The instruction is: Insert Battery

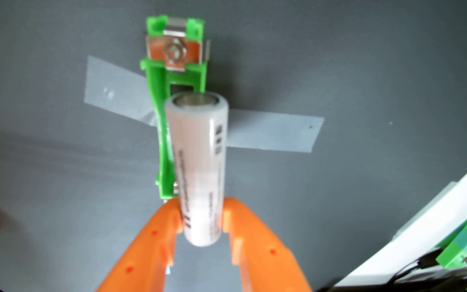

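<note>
battery (198, 168): smooth white plastic wrap with a soft sheen, dark print; bare metal end cap
fingers (153, 247): orange plastic, matt, faintly ridged like printed parts
battery holder (165, 134): bright green plastic, slightly glossy
contact clip (174, 53): shiny sheet metal at the holder's far end
tape (271, 133): grey, smooth, dull sheen
desk (367, 70): dark grey, matt, even surface

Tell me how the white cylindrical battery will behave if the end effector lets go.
The white cylindrical battery looks round and smooth, so it would probably roll. It seems rigid. Held only near one end by the orange end effector, it may pivot above the green plastic holder.
</note>
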